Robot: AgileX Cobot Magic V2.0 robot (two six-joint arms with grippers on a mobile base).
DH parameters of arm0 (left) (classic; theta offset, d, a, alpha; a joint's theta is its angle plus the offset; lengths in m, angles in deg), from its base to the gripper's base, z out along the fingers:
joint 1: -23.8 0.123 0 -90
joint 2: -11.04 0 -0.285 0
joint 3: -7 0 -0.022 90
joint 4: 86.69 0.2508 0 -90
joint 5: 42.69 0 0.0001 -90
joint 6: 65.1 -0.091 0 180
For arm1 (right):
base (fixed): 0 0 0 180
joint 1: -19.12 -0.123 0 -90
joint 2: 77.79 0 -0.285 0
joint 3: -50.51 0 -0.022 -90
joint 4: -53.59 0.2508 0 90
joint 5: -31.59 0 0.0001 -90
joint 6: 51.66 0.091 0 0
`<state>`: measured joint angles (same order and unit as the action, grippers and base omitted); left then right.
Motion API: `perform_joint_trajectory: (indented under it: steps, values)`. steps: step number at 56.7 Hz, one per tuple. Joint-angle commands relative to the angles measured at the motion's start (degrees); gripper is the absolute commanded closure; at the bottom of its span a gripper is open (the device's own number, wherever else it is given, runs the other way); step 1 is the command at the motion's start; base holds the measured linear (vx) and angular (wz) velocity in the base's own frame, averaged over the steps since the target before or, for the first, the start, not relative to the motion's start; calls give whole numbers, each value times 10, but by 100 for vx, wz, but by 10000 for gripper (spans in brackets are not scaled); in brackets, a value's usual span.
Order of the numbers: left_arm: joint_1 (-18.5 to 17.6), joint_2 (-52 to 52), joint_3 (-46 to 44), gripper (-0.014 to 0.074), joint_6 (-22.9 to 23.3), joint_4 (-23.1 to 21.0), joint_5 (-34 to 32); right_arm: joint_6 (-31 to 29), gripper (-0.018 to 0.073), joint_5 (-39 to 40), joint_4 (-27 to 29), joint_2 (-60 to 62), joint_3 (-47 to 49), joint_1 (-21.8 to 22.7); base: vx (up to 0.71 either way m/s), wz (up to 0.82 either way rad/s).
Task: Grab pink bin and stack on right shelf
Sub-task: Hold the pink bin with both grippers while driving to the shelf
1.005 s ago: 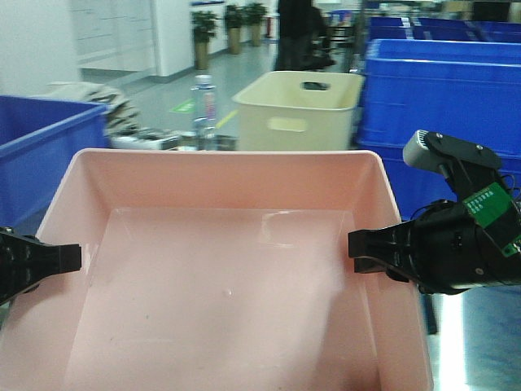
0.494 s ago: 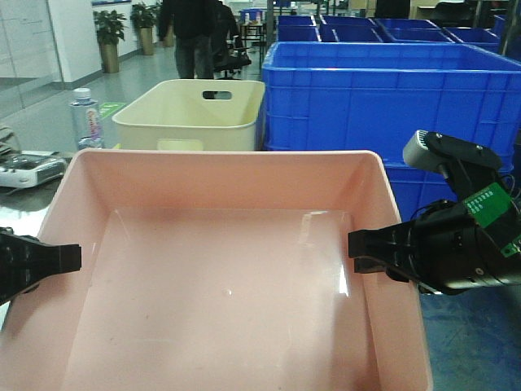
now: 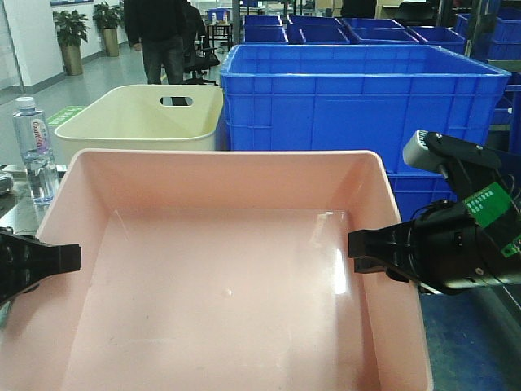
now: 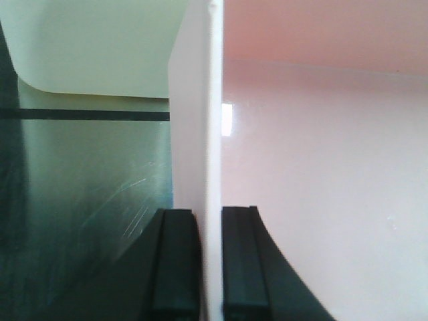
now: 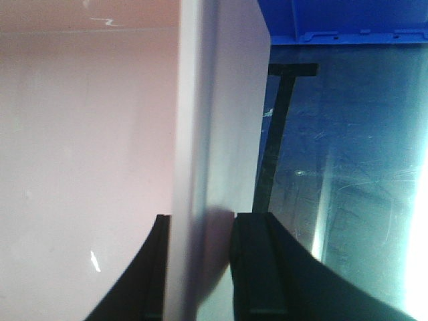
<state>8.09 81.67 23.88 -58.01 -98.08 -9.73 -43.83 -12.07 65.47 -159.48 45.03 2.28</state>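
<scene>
- The pink bin (image 3: 220, 269) is held up between the two grippers, dead centre, and fills most of the front view. It's empty.
- The left gripper (image 4: 210, 264) is pinched onto the bin's left wall, one finger inside and one outside, with the jaws narrowed to the wall's thickness. The right gripper (image 5: 200, 267) does the same on the right wall.
- Handling guess: thin plastic with nothing in it, so it should be light. The walls are glossy and flare outward, so I'd expect them to be slippery and a bit bendy. Mid-wall under the rolled rim looks like the sane place to hold it, and both arms will need to move together or it'll twist.
- The surface is a shiny dark-grey metal shelf top (image 5: 348, 167) that reflects everything. It looks slick, so the bin would probably slide on it. The bin's bottom is hovering above it.
- Toward the far edge there's a cream tub (image 3: 138, 122) on the left side and a big blue crate (image 3: 358, 106) on the right side, with more crates behind. A water bottle (image 3: 37, 155) stands by the left edge.
- A person (image 3: 159, 32) is standing well back in the room.
</scene>
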Motion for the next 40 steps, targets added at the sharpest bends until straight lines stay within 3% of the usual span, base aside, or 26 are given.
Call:
perform_joint_trajectory:
  steps: [1, 40]
  values:
    - [13, -16, -18, 598, 6, 36, -60, 2, 568, 43, -54, 20, 18, 19, 6, -8]
    - [13, -16, -18, 598, 6, 36, -60, 3, 568, 41, -51, 20, 18, 19, 1, -2]
